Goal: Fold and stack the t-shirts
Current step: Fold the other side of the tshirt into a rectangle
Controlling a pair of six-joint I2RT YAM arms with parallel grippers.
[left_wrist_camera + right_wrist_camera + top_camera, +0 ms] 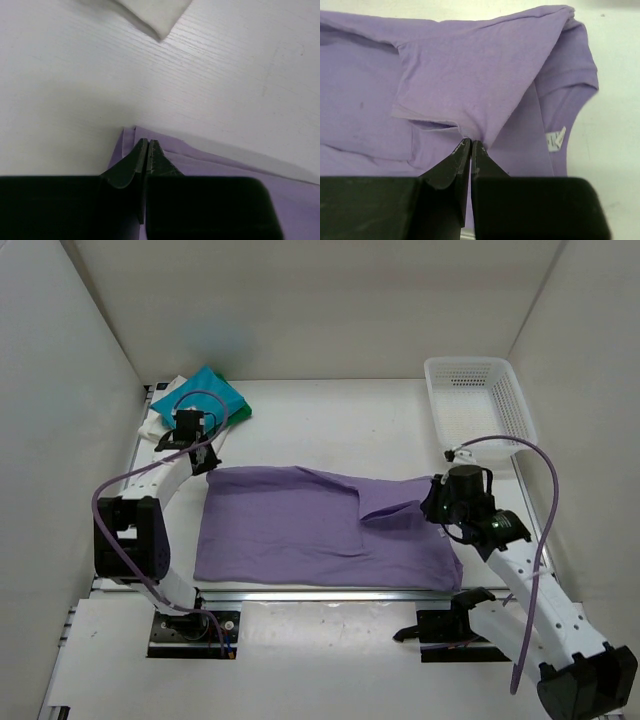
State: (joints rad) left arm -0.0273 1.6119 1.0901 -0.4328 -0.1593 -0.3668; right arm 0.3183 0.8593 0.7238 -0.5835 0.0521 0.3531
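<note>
PROGRESS: folded stack of teal, dark green and white cloth t-shirts [200, 398] done, upper left; lavender-purple soft cloth t-shirt [300, 530] flat mid-frame on white counter [330, 420], one sleeve turned in, folding barely begun | GRIP: left end effector [148, 146] pinched narrow on its upper-left corner; right end effector [471, 146] pinched on the sleeve fold | MATERIAL: thin, limp, lightly creased.

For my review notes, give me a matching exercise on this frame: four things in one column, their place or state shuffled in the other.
1 lavender t-shirt
2 teal shirt
3 basket
4 right pincer

a far right corner
b shut on lavender cloth
c spread across the middle
d folded, far left corner

Pairs: 1-c, 2-d, 3-a, 4-b
</note>
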